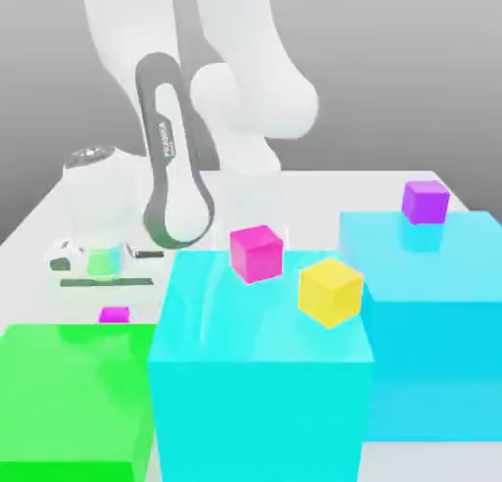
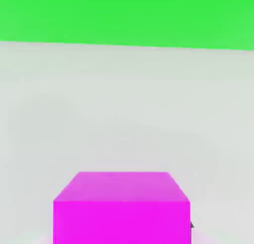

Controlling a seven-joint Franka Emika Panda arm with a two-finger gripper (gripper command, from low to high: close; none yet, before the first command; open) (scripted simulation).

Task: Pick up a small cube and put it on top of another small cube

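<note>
Exterior view: two magenta cubes (image 1: pixel 257 252).

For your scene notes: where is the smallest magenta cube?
In the exterior view, the smallest magenta cube sits low at left, on the white table behind the green block.

the small cube (image 1: pixel 115 314) (image 2: pixel 121 207) is plain bright magenta, sitting flat and upright on the white table, just behind the green block's (image 1: pixel 74 397) far edge.
</note>
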